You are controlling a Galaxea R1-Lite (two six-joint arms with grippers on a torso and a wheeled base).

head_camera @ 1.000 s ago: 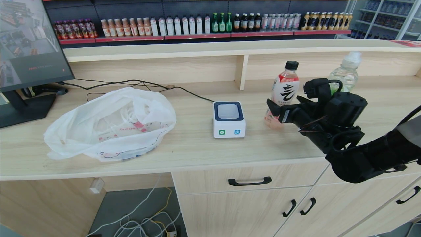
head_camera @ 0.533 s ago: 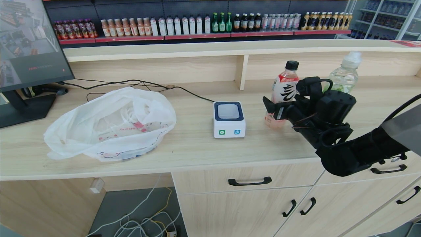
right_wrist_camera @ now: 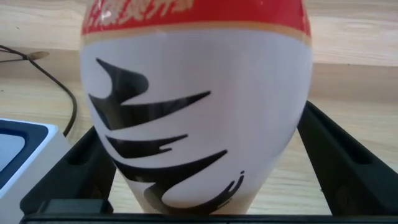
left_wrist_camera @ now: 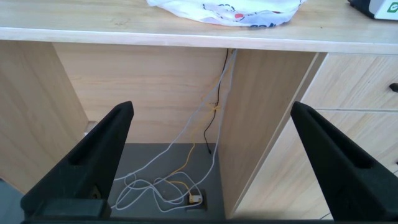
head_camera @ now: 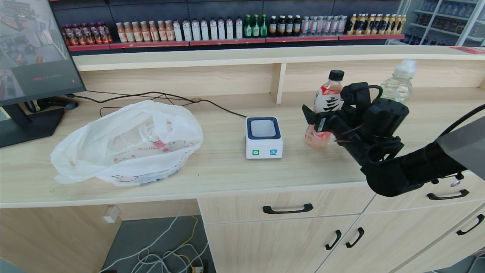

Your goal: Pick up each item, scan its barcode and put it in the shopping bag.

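Note:
A pink drink bottle (head_camera: 326,108) with a black cap and a white and red label stands on the wooden counter (head_camera: 227,167), right of the white scanner (head_camera: 263,137). My right gripper (head_camera: 327,119) is at the bottle's lower half, open, with one finger on each side of it. In the right wrist view the bottle (right_wrist_camera: 196,124) sits between the two fingers (right_wrist_camera: 78,171). The white shopping bag (head_camera: 129,140) lies open on the counter's left. My left gripper (left_wrist_camera: 211,107) hangs open and empty just above counter height, facing the gap under the bag (left_wrist_camera: 230,9).
A clear water bottle (head_camera: 398,85) stands behind my right arm. A monitor (head_camera: 34,45) is at the far left, with cables running across the back of the counter. Drawers with black handles (head_camera: 288,209) are below. Loose cables (left_wrist_camera: 180,180) lie on the floor.
My right arm has moved slightly forward and to the left, keeping its fingers around the pink bottle. The bottle, bag and scanner have stayed put.

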